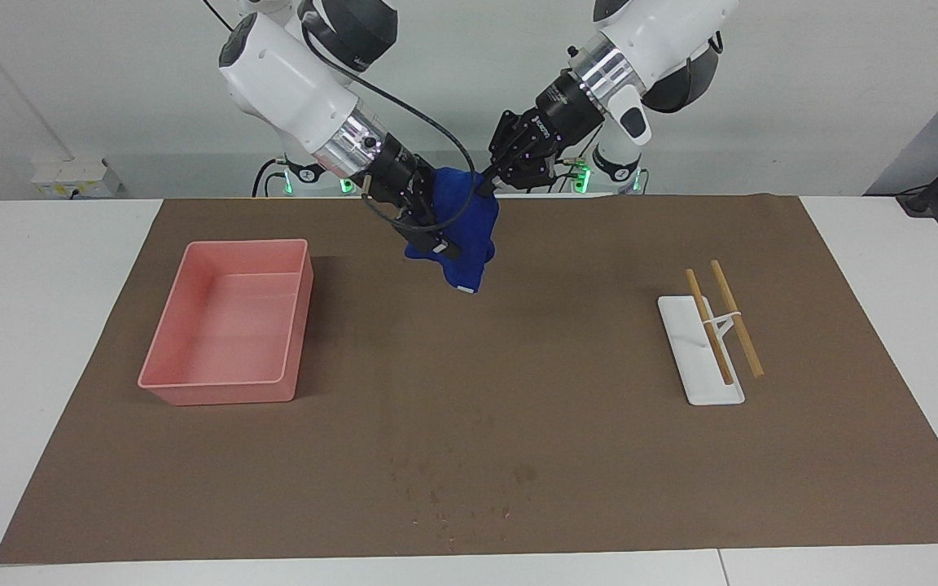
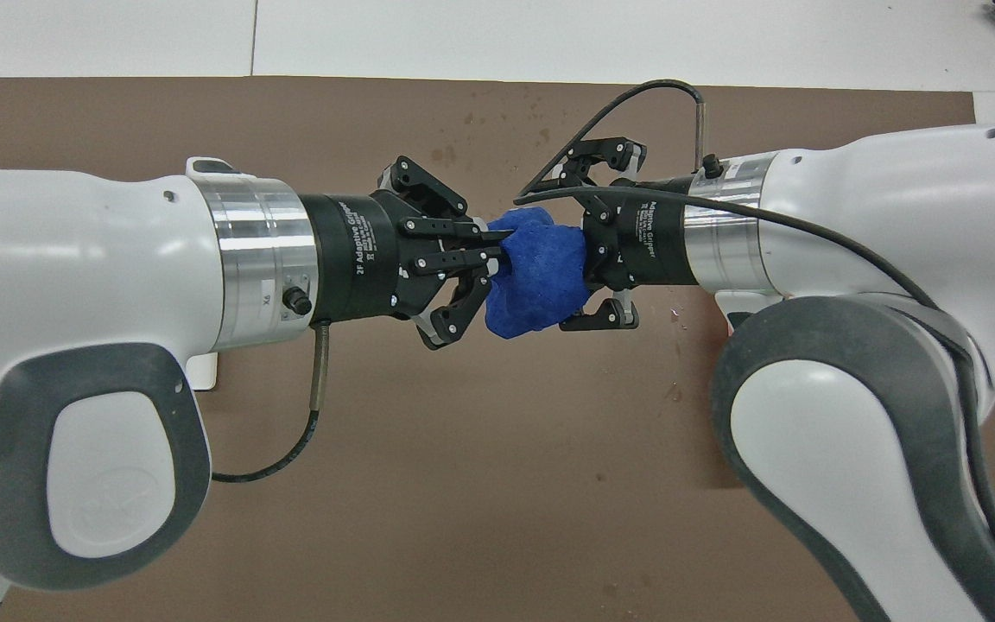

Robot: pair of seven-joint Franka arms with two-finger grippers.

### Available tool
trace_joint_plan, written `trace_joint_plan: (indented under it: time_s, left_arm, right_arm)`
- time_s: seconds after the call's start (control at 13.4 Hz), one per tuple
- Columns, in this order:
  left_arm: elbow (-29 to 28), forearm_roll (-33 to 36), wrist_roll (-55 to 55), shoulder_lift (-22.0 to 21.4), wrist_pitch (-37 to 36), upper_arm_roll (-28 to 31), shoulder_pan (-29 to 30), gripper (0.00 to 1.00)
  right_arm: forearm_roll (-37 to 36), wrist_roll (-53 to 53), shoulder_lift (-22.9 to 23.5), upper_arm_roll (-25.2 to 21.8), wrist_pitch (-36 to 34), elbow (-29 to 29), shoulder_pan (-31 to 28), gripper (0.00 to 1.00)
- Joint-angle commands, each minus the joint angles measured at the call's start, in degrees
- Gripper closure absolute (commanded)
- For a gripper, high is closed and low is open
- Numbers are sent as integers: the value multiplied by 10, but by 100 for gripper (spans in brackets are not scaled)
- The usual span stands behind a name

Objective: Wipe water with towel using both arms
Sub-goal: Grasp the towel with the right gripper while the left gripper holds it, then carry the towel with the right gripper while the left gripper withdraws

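Facing view shows the towel (image 1: 461, 232) held aloft near the table edge closest to the robots, left gripper (image 1: 492, 183) pinching it, right gripper (image 1: 436, 244) spread around it; transfer demands a secure grasp before release.

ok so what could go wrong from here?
1. The towel hangs in the air, pinched only by the left end effector. The right end effector is open around it, so an early release may drop it.
2. Both end effectors nearly meet, and the right arm's cable loops close by, so a bump or snag is possible.
3. The towel is bunched and may miss some droplets.
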Motion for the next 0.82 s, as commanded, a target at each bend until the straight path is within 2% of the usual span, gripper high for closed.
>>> trace_joint_plan:
  time_s: [0.0, 0.07, 0.52, 0.6, 0.67, 0.75]
  left_arm:
    - [-11, -14, -10, -15, 15, 3, -10, 100]
    - [-12, -14, -9, -15, 14, 3, -10, 100]
    - [-12, -12, -6, -15, 14, 4, -7, 100]
    - [-11, -5, 2, -15, 13, 4, -7, 85]
    - [-10, -4, -1, -14, 13, 6, -5, 40]
    - [-9, -4, -5, -13, 12, 7, -2, 0]
  right_arm:
    - [16, 8, -15, -1, 10, -19, 10, 95]
    - [16, 9, -15, -1, 11, -19, 11, 100]
    - [12, 30, -11, -2, 16, -13, 6, 100]
    - [6, 28, -11, -2, 17, -13, 6, 100]
    - [4, 22, -10, -2, 29, -13, 6, 100]
    - [2, 13, -9, -2, 53, -17, 6, 100]
